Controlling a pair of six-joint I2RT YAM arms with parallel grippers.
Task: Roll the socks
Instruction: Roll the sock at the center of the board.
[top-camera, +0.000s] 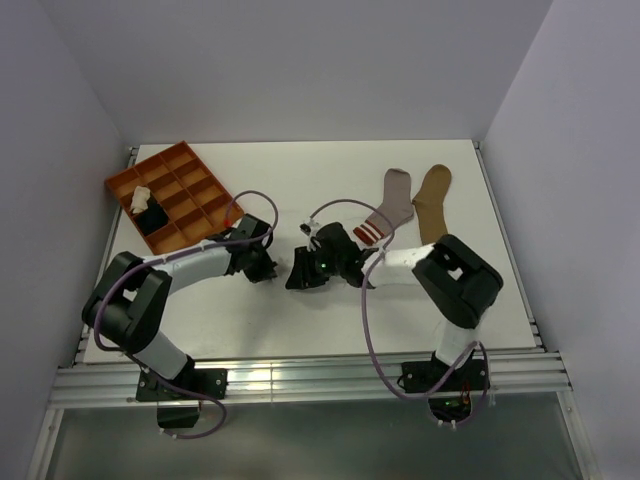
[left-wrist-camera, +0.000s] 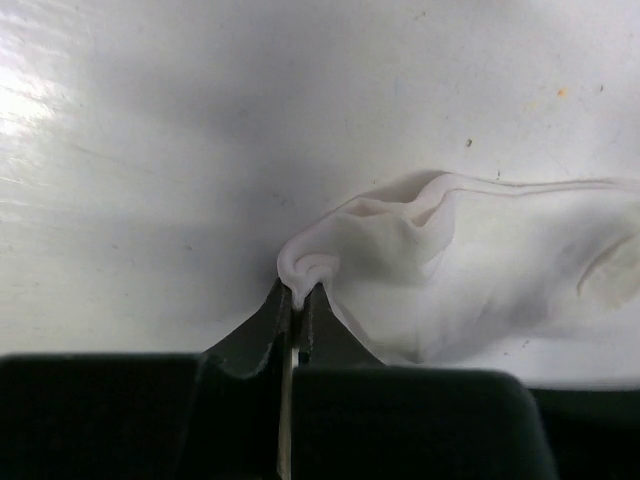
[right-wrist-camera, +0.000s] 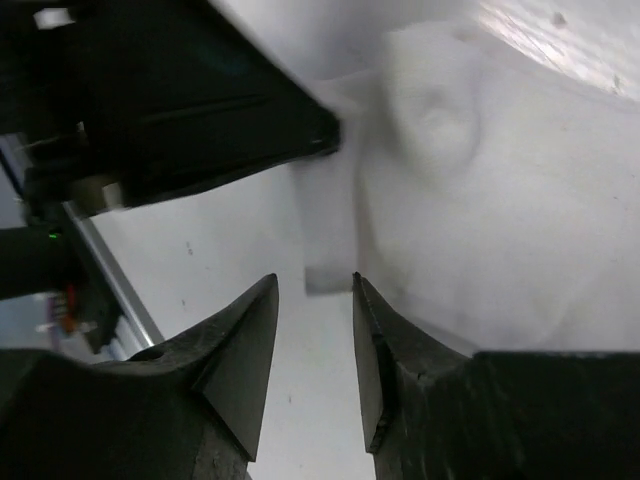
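Note:
The plain white sock (left-wrist-camera: 470, 270) lies flat on the white table. My left gripper (left-wrist-camera: 300, 290) is shut on a folded bit of its edge. My right gripper (right-wrist-camera: 314, 282) is open, its tips just short of the white sock's (right-wrist-camera: 480, 200) corner, with the left gripper's body (right-wrist-camera: 200, 90) right across from it. In the top view both grippers, left (top-camera: 268, 262) and right (top-camera: 298, 272), meet at the table's middle and hide the white sock. The grey sock with red-striped cuff (top-camera: 390, 205) and the tan sock (top-camera: 433, 200) lie flat at the back right.
The orange compartment tray (top-camera: 185, 160) stands at the back left, holding a rolled cream sock (top-camera: 141, 197) and a black sock (top-camera: 155, 218). The right arm's cable (top-camera: 366, 310) loops over the table's front.

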